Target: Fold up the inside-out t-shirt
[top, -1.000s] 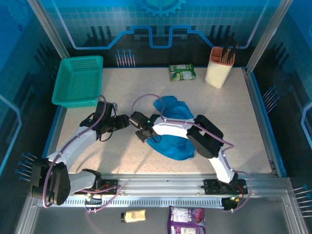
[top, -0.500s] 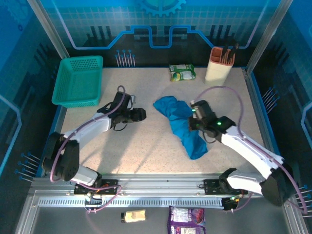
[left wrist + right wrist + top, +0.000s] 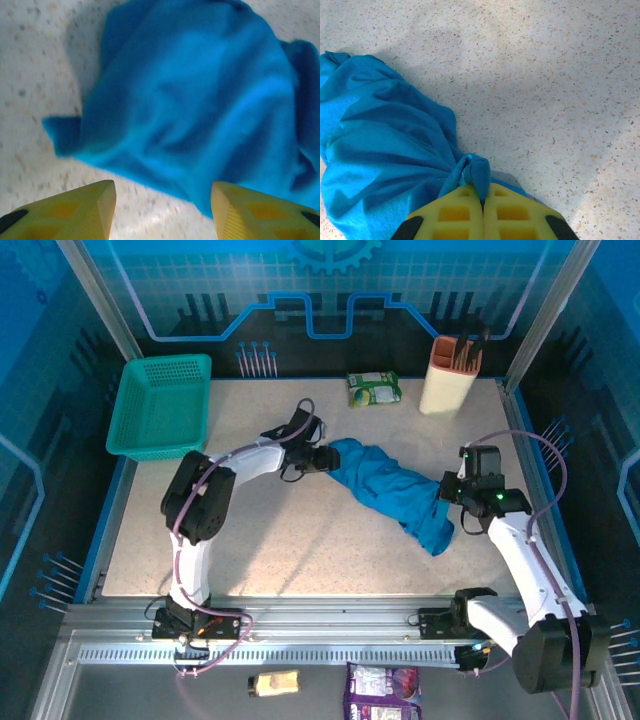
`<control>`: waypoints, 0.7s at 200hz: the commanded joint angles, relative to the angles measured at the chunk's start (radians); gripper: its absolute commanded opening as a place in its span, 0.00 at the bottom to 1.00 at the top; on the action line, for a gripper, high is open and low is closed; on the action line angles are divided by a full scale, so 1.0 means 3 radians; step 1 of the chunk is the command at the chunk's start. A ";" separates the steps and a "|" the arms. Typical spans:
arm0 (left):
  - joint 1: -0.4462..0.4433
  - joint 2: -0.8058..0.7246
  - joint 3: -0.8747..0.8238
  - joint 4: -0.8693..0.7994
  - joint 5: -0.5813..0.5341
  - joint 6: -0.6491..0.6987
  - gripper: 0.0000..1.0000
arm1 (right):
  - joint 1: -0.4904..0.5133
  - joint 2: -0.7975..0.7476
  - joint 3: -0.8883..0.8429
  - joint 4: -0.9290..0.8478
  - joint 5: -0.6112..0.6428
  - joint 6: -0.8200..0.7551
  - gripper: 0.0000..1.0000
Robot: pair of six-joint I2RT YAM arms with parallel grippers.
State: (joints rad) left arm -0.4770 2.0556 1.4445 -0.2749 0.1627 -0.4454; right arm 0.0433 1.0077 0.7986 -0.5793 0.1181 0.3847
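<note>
Caught at one end: the inside-out t-shirt [image 3: 388, 487] lies bunched into a long blue rope on the speckled table [image 3: 300, 540], drawn out between the two grippers. The right gripper [image 3: 482, 192] has its yellow jaws pressed flat together on a small knot of the cloth; the pinched fold stands up just ahead of the tips, and the rest of the garment spreads away ahead and to the left of them. The left gripper [image 3: 162, 200] stands at the shirt's other end with its jaws apart and nothing between them but bare table; the nearest hem lies just ahead of the tips, close but not in their grasp.

Seen from above, the left gripper's body covers the very end of the cloth beside it, so whether they touch there cannot be told; the part of the fold inside the right jaws is hidden by the jaws themselves. The left wrist view is soft and blurred, and the shirt runs off its top and right edges; in the right wrist view it runs off the left and bottom edges. Collar, sleeves and seams cannot be picked out in the crumpled mass.
</note>
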 commanded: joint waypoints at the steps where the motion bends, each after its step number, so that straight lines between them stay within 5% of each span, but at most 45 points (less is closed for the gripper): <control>1: -0.0008 0.0269 0.0370 -0.0353 -0.0292 0.0214 0.52 | -0.0118 0.0051 0.0098 0.0056 -0.0199 -0.0096 0.00; 60: 0.0005 0.0646 0.0911 -0.0770 -0.0723 0.0459 0.47 | -0.0142 0.0134 0.0250 0.0071 -0.0281 -0.0117 0.00; 91: 0.0047 0.0649 0.0992 -0.0793 -0.0729 0.0540 0.06 | -0.0141 0.0064 0.0380 0.0005 -0.0303 -0.0121 0.00; 97: 0.0054 0.0580 0.0959 -0.0760 -0.0723 0.0548 0.00 | -0.0142 0.0041 0.0414 -0.0020 -0.0316 -0.0125 0.00; 140: 0.0212 -0.0788 0.0341 -0.0483 -0.0601 0.0423 0.00 | -0.0143 -0.0265 0.0916 -0.0403 -0.0337 -0.0214 0.00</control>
State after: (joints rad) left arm -0.4515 2.1277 1.6112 -0.4530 -0.0257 -0.3073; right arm 0.0162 1.0088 0.9585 -0.6216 0.0250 0.3527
